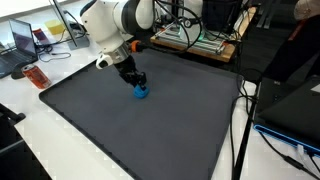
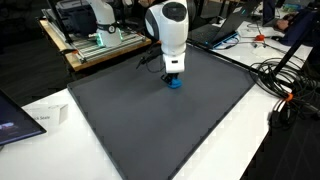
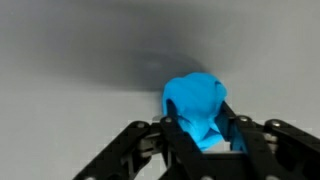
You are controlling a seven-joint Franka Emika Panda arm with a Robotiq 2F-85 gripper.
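Observation:
A small bright blue soft object (image 3: 198,108) sits between my gripper's black fingers (image 3: 205,140) in the wrist view, and the fingers press against both its sides. In both exterior views the gripper (image 1: 137,84) (image 2: 174,77) is low over the dark grey mat (image 1: 150,130) (image 2: 160,120), with the blue object (image 1: 141,92) (image 2: 175,83) at its tip, at or just above the mat. The object's underside is hidden.
A small orange-red object (image 1: 37,76) lies beside the mat. A laptop (image 1: 22,42) and cluttered tables stand at the back. Cables (image 2: 290,85) lie off one mat edge. A white card (image 2: 45,117) lies near a mat corner.

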